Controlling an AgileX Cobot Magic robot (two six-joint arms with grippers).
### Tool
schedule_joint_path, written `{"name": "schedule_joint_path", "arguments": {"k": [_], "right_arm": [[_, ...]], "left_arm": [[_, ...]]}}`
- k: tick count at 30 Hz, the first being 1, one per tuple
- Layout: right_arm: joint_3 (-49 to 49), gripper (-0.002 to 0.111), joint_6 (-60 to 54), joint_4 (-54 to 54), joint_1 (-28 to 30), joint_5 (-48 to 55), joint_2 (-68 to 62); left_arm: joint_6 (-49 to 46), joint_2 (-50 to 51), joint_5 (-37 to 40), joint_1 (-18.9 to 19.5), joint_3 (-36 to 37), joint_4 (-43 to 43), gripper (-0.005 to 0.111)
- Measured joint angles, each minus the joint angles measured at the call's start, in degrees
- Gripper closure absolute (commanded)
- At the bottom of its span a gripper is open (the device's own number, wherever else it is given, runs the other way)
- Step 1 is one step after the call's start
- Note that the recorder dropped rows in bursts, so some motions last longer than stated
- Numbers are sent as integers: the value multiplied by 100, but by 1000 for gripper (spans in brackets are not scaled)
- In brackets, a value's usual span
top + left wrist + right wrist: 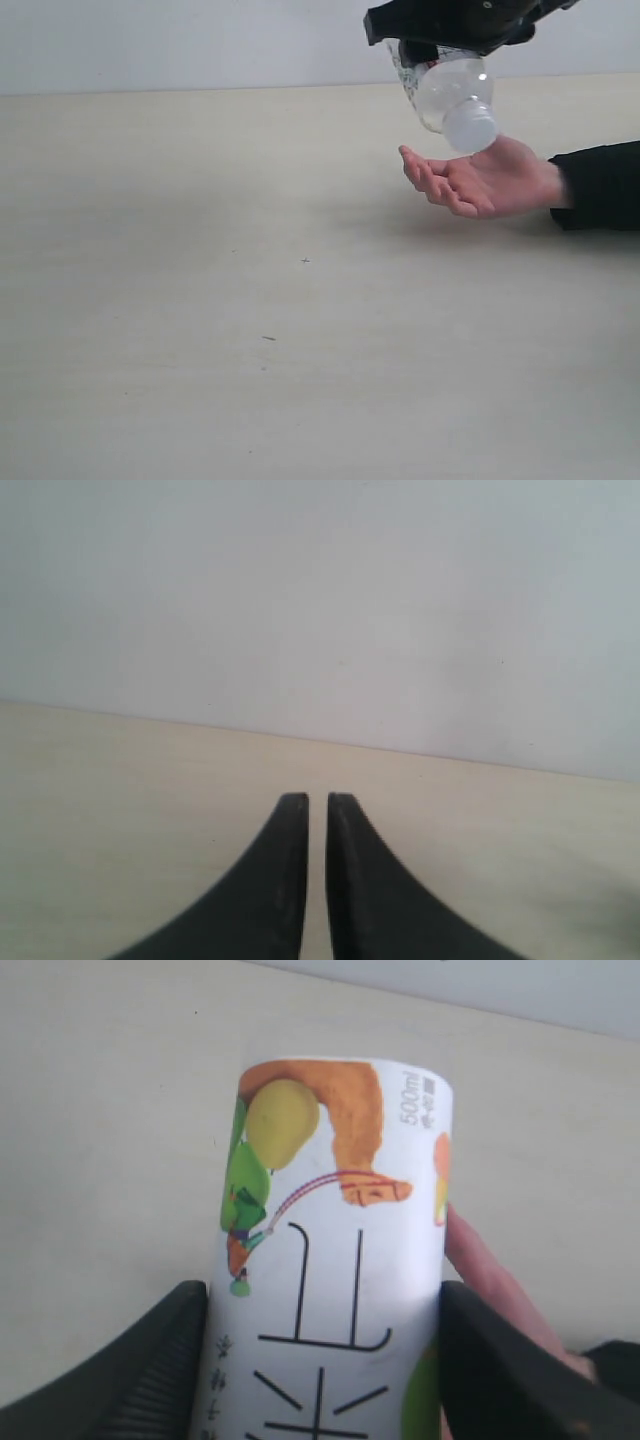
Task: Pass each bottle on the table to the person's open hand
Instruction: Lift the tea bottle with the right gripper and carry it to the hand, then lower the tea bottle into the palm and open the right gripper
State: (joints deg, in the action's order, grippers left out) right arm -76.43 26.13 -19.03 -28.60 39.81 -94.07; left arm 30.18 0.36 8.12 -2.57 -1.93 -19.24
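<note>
– while the bottle (pixel 447 92) hangs cap-down over the person's open hand (pixel 492 180), what holds it?
– the right gripper (pixel 440 45). in the right wrist view its two black fingers (pixel 150 1360) press the white-and-green label from either side, spread to the bottle's full width and clamped on it. the white cap (pixel 470 128) sits just above the palm. whether it touches the skin cannot be told from the exterior view.
– and the left gripper (pixel 317 802)?
– it is over the table (pixel 100 780), jaws drawn almost together with only a thin slit between them, and it holds nothing.
– are other bottles left?
– none shows on the table in these views. this hand-over may be the last one, or the rest lie out of frame.
– what could go wrong from here?
– three things, all as judgement. if released now, the tilted bottle would land cap first near the heel of the palm and could roll off onto the table, since the hand is open and not closed round it. the smooth round label may slip through the pads too early. and one of the person's fingers (pixel 490 1270) lies beside the bottle, close to a gripper finger, so opening wide or lowering further could knock or pinch it.
</note>
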Motion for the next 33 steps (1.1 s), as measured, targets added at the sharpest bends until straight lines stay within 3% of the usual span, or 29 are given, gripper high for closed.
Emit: {"name": "schedule_joint_path", "arguments": {"k": [7, 14, 33], "right_arm": [[1308, 108, -115, -36, 105, -276, 756], [2417, 108, -115, -45, 499, -1343, 833], [2472, 108, -92, -126, 745, -2606, -328]], "left_arm": [[0, 0, 0, 0, 0, 0, 97], [0, 0, 0, 0, 0, 0, 97], [0, 0, 0, 0, 0, 0, 97]]}}
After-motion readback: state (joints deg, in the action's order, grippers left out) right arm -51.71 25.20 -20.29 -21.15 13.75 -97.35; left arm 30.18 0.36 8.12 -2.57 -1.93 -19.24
